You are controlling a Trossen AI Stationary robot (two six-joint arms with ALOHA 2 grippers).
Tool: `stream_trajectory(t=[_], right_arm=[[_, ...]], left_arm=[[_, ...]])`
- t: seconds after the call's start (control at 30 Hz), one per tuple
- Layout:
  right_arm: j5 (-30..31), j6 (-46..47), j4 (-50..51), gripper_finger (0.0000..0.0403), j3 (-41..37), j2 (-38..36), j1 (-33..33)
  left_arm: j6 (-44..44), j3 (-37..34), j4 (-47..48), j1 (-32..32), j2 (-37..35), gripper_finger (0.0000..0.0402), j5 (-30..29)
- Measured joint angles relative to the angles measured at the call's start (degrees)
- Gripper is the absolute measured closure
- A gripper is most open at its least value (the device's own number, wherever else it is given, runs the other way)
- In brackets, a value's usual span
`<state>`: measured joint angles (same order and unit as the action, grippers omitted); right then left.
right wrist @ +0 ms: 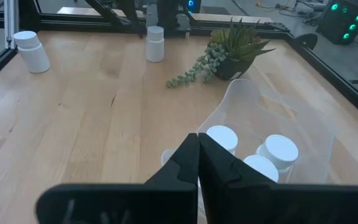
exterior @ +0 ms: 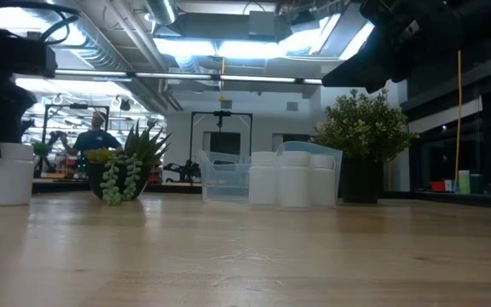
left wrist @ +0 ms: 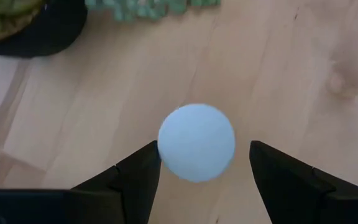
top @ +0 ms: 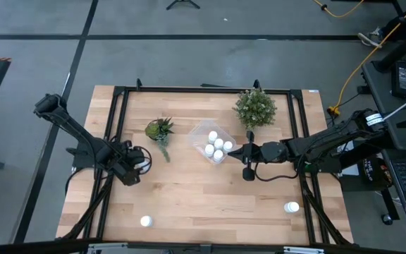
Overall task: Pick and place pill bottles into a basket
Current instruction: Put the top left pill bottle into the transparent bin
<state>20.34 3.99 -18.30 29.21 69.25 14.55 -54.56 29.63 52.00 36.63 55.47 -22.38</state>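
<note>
Left hand [left wrist: 204, 180] stands wide over one pill bottle [left wrist: 196, 142] on the desk [top: 189, 190], fingers on both sides, apart from it; right hand [right wrist: 197, 158] is closed, empty, beside the basket [top: 204, 134] with five bottles [top: 218, 147].

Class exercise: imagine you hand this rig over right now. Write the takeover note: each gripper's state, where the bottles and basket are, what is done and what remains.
Left gripper: open, straddling a pill bottle near the succulent; not yet gripped.
Right gripper: shut, empty, beside the basket at table centre.
Done: five bottles in the basket.
Left: the straddled bottle, plus one at the front left and one at the front right.
</note>
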Motion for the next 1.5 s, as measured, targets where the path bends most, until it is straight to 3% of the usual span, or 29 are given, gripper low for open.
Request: stream_trajectory(t=[0.47, 0.77, 1.17, 1.5], right_arm=[[0.00, 0.02, -0.16, 0.0399, 0.00, 0.00, 0.00], [0.02, 0.01, -0.16, 0.0399, 0.00, 0.02, 0.00], [0.02, 0.02, -0.12, 0.0398, 0.00, 0.02, 0.00], [0.02, 0.01, -0.09, 0.0398, 0.00, 0.02, 0.00]], left_arm=[[2.56, 0.00, -0.83, -3.45, 1.17, 0.0168, -0.57], [4.81, 0.29, -0.97, -3.49, 1.04, 0.0246, -0.54], [8.27, 6.46, -0.80, -3.95, 1.11, 0.0246, 0.93], [18.46, 12.13, -1.83, -11.31, 1.11, 0.0246, 1.05]])
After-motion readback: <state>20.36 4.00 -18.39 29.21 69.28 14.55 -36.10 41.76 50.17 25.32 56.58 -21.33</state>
